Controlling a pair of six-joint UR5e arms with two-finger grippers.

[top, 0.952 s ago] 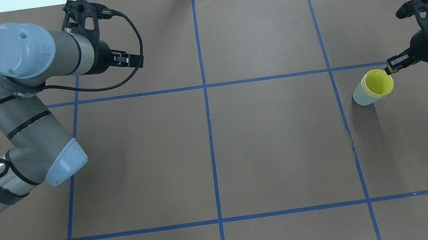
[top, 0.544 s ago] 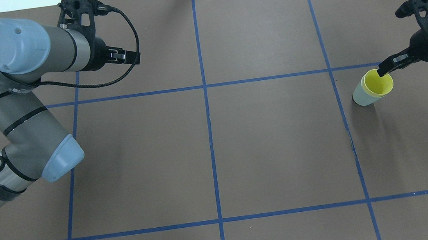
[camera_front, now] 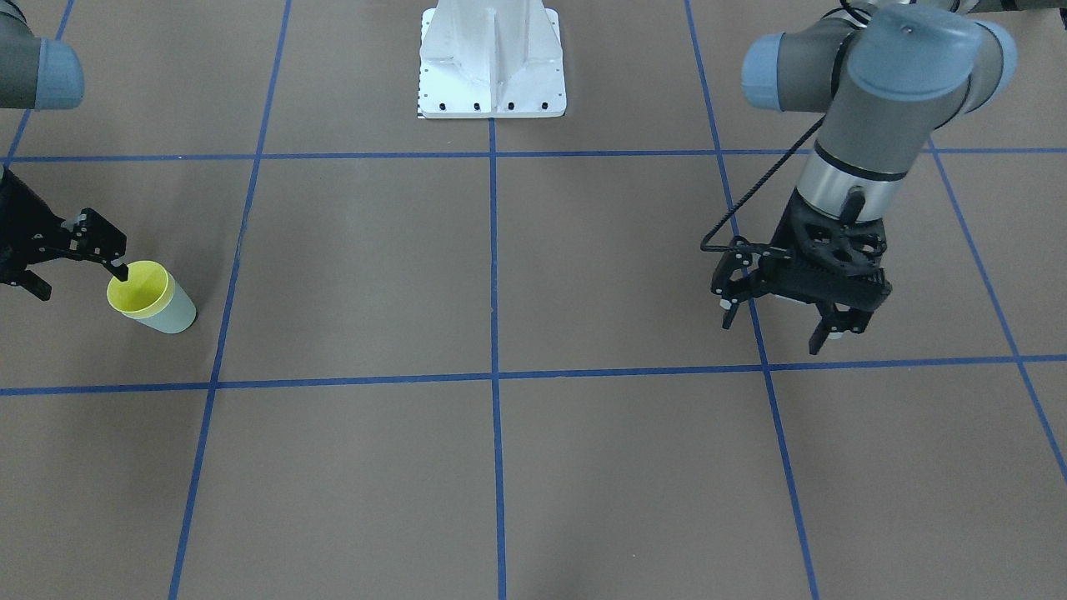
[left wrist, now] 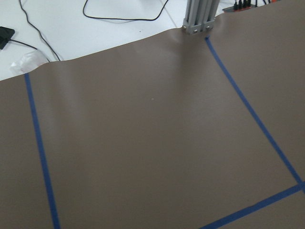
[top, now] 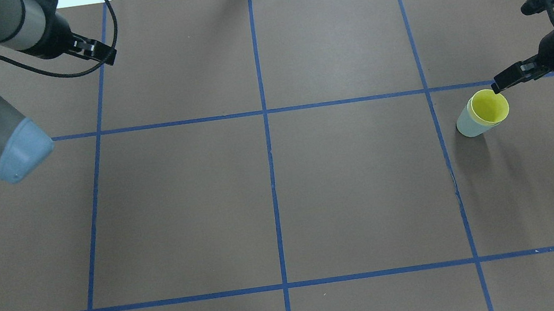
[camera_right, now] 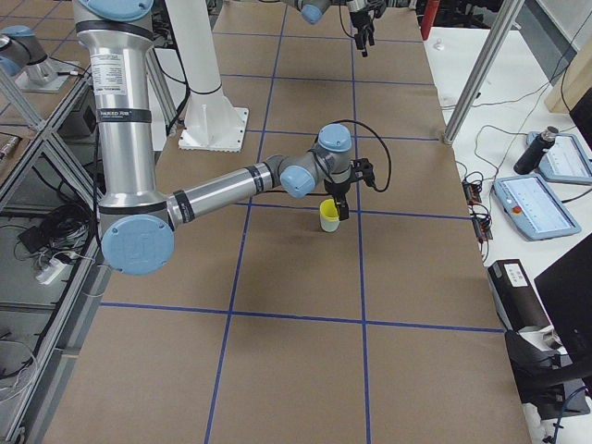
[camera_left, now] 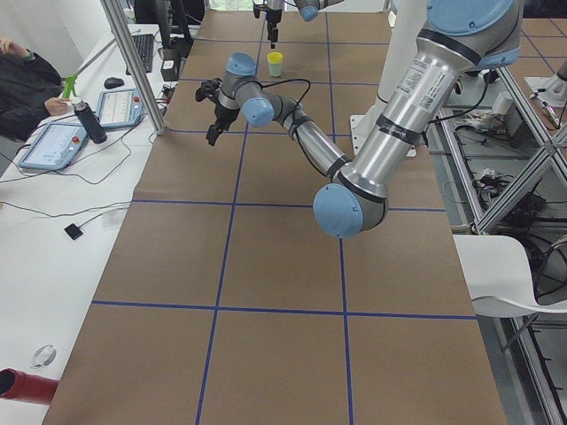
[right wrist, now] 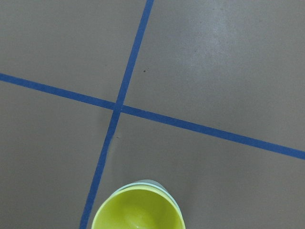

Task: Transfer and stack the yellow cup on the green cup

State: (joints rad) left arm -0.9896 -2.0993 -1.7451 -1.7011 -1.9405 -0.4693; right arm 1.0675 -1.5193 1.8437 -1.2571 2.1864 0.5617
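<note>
While the yellow cup (top: 489, 107) sits nested in the green cup (top: 467, 126), both hands hang open and hold nothing.
Stack's upright at the right of the overhead view, tucked just under and right of crossing blue tape lines (top: 345, 101). Right hand (camera_front: 77, 279) spread wide, one fingertip (camera_front: 119, 270) right at the yellow rim; whether it touches, I can't tell. Left hand (camera_front: 773, 332), jaws apart, hovers right of centre in the front-facing view, with a broad run of brown surface (top: 271, 193) between. Yellow's wall is hidden inside the green. The right wrist view cuts the stack off at its bottom edge.
</note>
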